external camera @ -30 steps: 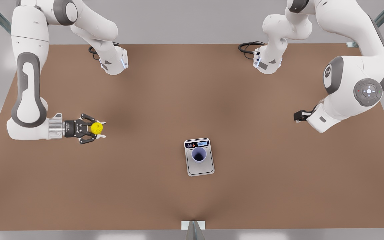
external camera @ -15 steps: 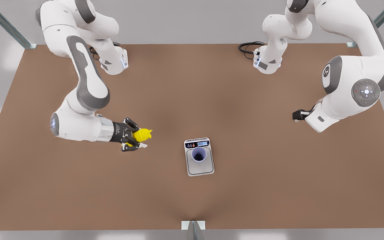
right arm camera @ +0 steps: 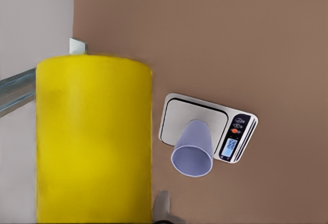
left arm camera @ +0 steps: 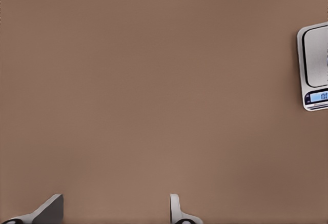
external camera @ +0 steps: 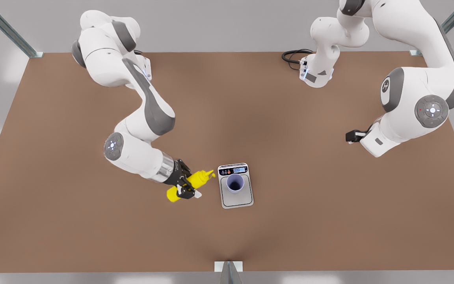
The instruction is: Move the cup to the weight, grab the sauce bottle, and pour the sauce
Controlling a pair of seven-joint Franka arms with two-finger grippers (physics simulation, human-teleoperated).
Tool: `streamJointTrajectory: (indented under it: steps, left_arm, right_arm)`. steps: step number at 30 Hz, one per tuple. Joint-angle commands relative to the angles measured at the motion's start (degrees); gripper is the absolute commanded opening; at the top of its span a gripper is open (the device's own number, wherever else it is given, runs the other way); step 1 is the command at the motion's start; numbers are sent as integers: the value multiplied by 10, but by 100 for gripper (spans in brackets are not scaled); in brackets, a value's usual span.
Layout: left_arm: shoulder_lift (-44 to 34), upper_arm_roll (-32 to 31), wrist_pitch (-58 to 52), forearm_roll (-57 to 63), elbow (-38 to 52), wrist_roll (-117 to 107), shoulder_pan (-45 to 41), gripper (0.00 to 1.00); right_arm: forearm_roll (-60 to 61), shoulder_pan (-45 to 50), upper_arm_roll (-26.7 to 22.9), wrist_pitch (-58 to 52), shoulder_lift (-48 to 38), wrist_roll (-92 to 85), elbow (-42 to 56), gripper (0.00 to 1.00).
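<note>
The lavender-blue cup stands upright on the silver plate of the weight near the table's middle. The yellow sauce bottle is held tilted nearly level, just off the weight on the front view's left. Its nozzle points at the weight's black panel. My right gripper is shut on the bottle's body, one fingertip showing beside it. My left gripper waits open at the front view's right, with the weight's edge far off.
The brown table stretches wide around the weight. Black cables lie by the arm base at the back. A small metal bracket sits at the table's near edge, and metal frame posts stand at the back corners.
The right arm swung toward the front view's right, carrying the sauce bottle from the left side to beside the weight. The bottle tipped from upright to nearly level. The left arm barely moved.
</note>
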Motion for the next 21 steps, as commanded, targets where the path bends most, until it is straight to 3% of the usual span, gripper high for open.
streamJointTrajectory:
  steps: [1, 7, 14, 21]
  left_arm:
    - [0, -1, 0, 0, 0, 0, 0, 100]
    - [2, 0, -2, 0, -1, 0, 0, 100]
    - [2, 0, -2, 0, -1, 0, 0, 100]
    - [2, 0, -2, 0, 0, 0, 0, 100]
  right_arm:
    - [1, 4, -3, 26, 6, -1, 7, 21]
    - [-39, 79, -43, 115, 63, -1, 58, 21]
    - [-355, 124, -37, 161, 90, -36, 53, 21]
    - [-533, 129, -25, 175, 137, -36, 48, 21]
